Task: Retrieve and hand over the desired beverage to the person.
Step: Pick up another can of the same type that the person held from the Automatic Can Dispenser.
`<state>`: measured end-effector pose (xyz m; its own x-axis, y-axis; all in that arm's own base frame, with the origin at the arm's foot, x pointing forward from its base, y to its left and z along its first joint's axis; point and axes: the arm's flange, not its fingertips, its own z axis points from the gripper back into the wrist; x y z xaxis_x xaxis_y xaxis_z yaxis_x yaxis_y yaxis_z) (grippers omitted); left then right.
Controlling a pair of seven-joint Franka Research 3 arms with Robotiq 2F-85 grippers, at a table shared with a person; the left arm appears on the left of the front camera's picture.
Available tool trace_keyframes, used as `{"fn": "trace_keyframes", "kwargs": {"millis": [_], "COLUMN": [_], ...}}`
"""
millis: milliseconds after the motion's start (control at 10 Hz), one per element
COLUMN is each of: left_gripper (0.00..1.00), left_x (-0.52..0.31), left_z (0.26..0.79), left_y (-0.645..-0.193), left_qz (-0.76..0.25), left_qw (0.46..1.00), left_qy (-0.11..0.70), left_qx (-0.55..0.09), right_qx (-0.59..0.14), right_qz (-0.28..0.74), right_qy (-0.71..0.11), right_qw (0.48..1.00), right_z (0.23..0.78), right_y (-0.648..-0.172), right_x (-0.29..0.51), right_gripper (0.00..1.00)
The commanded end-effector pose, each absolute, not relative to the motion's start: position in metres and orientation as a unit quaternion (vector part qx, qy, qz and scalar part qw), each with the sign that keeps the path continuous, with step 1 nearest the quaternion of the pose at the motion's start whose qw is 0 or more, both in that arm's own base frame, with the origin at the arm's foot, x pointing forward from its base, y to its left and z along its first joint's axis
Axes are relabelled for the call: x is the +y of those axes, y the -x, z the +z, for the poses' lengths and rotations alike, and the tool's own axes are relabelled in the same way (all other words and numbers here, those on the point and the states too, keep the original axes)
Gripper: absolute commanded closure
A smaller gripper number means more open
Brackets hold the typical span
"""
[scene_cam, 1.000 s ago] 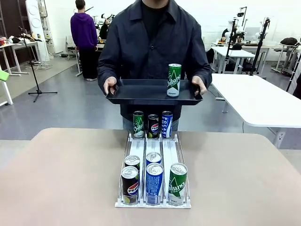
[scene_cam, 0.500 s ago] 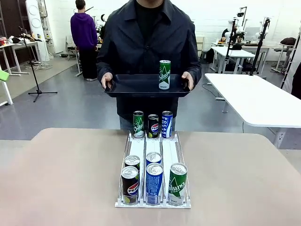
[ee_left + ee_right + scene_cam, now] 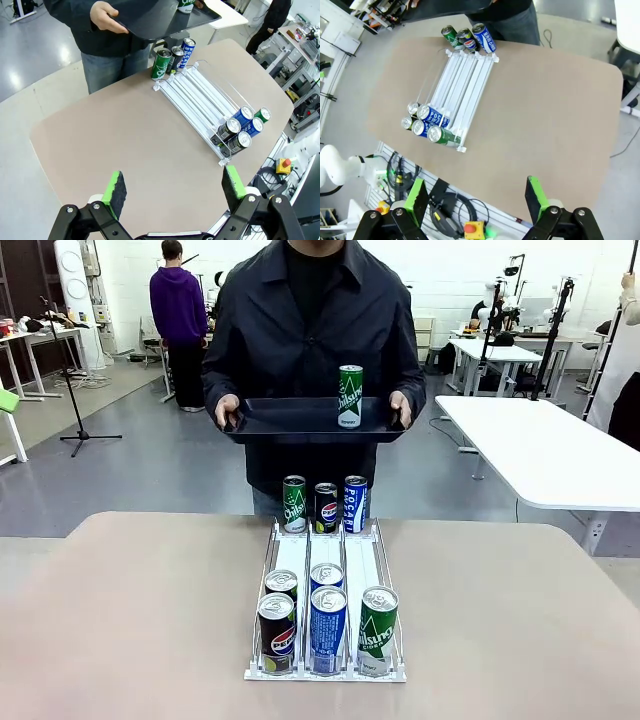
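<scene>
Both spread and empty: left hand [image 3: 172,182], right hand [image 3: 476,187]. Upper centre, a green can [image 3: 350,396] stands on the person's [image 3: 310,320] tray [image 3: 280,418]; handover seems done, so just wait.

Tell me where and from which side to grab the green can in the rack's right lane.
Probably its upper half, from above, one finger in front and one behind: the green can stands upright, the blue can crowds its left, a rack rail runs along its right, and the lane behind looks bare.
</scene>
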<state>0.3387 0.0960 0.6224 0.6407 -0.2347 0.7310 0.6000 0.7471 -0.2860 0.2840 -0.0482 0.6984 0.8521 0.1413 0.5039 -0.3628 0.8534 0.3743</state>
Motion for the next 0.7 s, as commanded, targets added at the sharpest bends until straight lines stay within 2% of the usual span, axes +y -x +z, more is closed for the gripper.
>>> {"fn": "trace_keyframes", "kwargs": {"millis": [0, 600], "left_gripper": [0.00, 0.00], "left_x": [0.0983, 0.0983], "left_z": [0.6218, 0.6218], "left_y": [-0.3385, -0.3385], "left_qz": [-0.251, -0.251], "left_qw": [0.861, 0.861], "left_qy": [0.265, 0.265], "left_qx": [-0.353, -0.353], "right_qx": [-0.238, -0.238], "right_qz": [0.144, 0.144], "right_qy": [-0.242, -0.242], "right_qw": [0.930, 0.930], "right_z": [0.6976, 0.6976], "right_y": [-0.2833, -0.2833], "right_x": [-0.0486, -0.0486], "right_gripper": [0.00, 0.00]}}
